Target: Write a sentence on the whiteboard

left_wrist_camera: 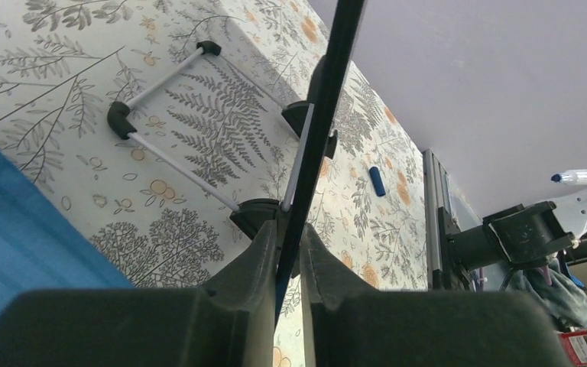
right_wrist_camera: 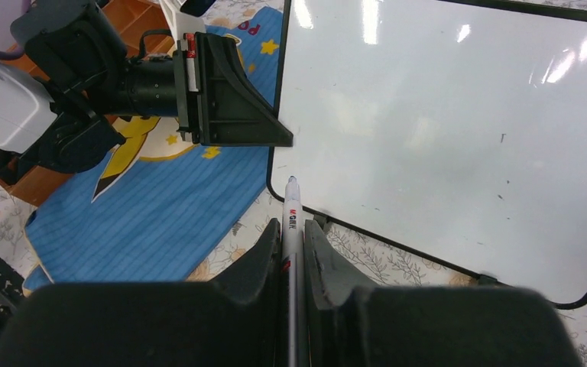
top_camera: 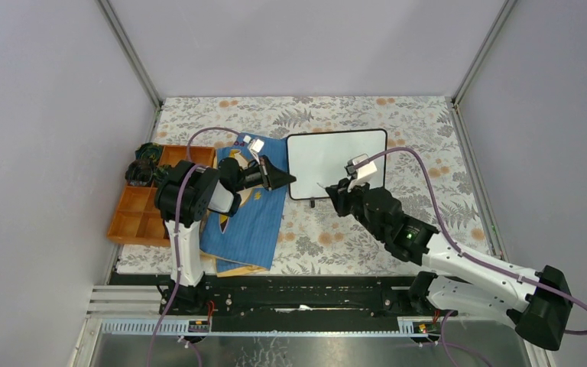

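Observation:
The whiteboard (top_camera: 336,162) lies on the floral cloth, white with a thin black frame, and its face (right_wrist_camera: 443,115) is blank; no sentence is in view. My left gripper (top_camera: 287,180) reaches in from the left. Its fingers (left_wrist_camera: 264,252) are pinched on the board's black left edge (left_wrist_camera: 327,99), seen edge-on in the left wrist view. My right gripper (right_wrist_camera: 293,228) is shut on a white marker (right_wrist_camera: 291,208). The marker's uncapped tip hovers just off the board's near left corner, not touching the face. In the top view the right gripper (top_camera: 336,191) sits at the board's near edge.
A blue cloth book (top_camera: 248,218) lies under the left arm, with an orange compartment tray (top_camera: 137,214) to its left. A blue marker cap (left_wrist_camera: 377,181) rests on the cloth beyond the board. The board's black feet and white rods (left_wrist_camera: 172,157) show beneath it. Walls close in the sides.

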`<state>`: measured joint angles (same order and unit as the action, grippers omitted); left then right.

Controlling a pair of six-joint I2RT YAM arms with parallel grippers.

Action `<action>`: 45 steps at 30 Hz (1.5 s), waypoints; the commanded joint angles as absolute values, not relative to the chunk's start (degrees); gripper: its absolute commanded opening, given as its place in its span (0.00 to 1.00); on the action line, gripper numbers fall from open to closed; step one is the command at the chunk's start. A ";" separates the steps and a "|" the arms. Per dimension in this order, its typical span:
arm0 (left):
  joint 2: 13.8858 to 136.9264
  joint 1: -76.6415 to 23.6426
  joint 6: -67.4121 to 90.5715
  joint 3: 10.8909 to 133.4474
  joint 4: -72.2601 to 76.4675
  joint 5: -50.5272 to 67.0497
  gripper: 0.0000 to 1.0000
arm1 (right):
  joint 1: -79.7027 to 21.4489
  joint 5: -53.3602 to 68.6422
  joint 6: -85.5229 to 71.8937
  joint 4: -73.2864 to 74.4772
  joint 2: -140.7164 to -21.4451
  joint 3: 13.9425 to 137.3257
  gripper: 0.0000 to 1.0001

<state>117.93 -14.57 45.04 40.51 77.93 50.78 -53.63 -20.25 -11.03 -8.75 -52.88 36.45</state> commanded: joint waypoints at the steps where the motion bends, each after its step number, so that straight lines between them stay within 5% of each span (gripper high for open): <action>1: 118.45 -14.32 43.30 40.46 83.25 49.92 0.15 | -53.96 -21.62 -12.04 -14.24 -55.33 40.65 0.00; 15: 119.65 -14.32 39.01 38.06 84.79 50.02 0.00 | -53.96 -25.54 -12.32 -19.85 -62.02 42.94 0.00; 37: 119.81 -14.94 33.58 35.46 87.45 49.87 0.00 | -53.95 -29.53 -10.23 -26.25 -66.29 40.53 0.00; 42: 118.55 -14.94 34.06 35.54 87.15 49.56 0.36 | -53.94 -28.22 -10.68 -26.19 -67.76 42.10 0.00; 45: 117.56 -14.93 34.44 35.45 87.16 49.33 0.46 | -53.92 -28.17 -10.63 -25.91 -67.30 41.81 0.00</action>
<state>119.04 -14.90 36.21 36.01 86.04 50.37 -53.63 -27.40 -10.90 -22.17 -68.14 39.27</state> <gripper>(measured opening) 0.416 0.162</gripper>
